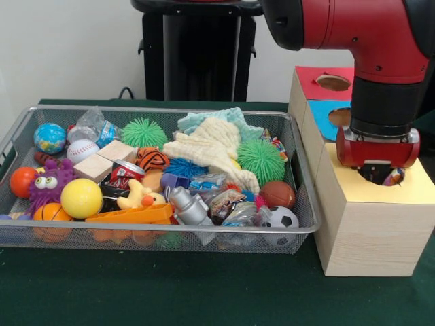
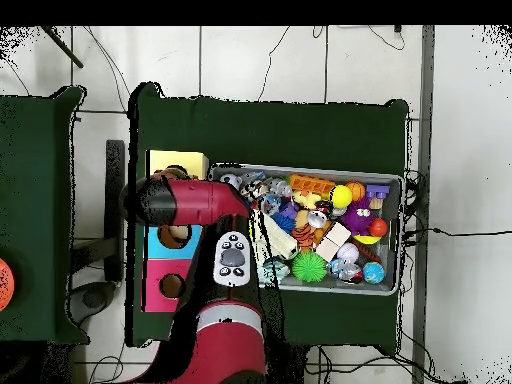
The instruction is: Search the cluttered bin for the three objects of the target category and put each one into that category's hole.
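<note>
The wire mesh bin [image 1: 163,109] is full of toys; it also shows in the overhead view [image 2: 310,171]. My gripper [image 1: 377,168] hangs straight over the yellow-topped box's hole [image 1: 372,178], with its tips down at the opening. A small piece with a red, blue and yellow pattern [image 1: 395,178] shows at the hole's right edge, just beside the gripper. I cannot tell whether it is held. Another patterned piece [image 1: 274,142] lies in the bin at the far right, behind a spiky green ball [image 1: 260,160]. In the overhead view the arm [image 2: 190,203] hides the hole.
The blue-topped hole [image 1: 340,117] and the red-topped hole [image 1: 333,82] lie behind the yellow one in the same row of wooden boxes. A cream cloth [image 1: 211,146], balls, foil packets [image 1: 228,202], a yellow ball [image 1: 81,197] and wooden blocks [image 1: 105,160] fill the bin.
</note>
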Tool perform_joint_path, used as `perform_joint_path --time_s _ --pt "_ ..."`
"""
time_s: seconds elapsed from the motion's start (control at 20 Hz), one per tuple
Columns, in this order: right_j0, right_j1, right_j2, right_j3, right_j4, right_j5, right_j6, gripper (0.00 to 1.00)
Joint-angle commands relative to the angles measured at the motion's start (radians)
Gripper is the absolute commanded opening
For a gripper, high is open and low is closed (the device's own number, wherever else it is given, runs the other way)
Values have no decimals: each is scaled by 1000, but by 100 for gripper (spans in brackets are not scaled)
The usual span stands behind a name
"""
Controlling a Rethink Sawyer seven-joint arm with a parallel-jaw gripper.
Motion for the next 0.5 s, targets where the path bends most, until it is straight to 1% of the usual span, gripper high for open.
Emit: perform_joint_path --time_s 0.05,0.2,0.3,0.5 --pt "-44 69 120 65 -1 -38 117 0" --pt "-39 55 116 74 2 -28 126 0" --pt "-34 30 108 90 5 -9 133 0" --pt "-25 -70 89 135 10 63 131 0"
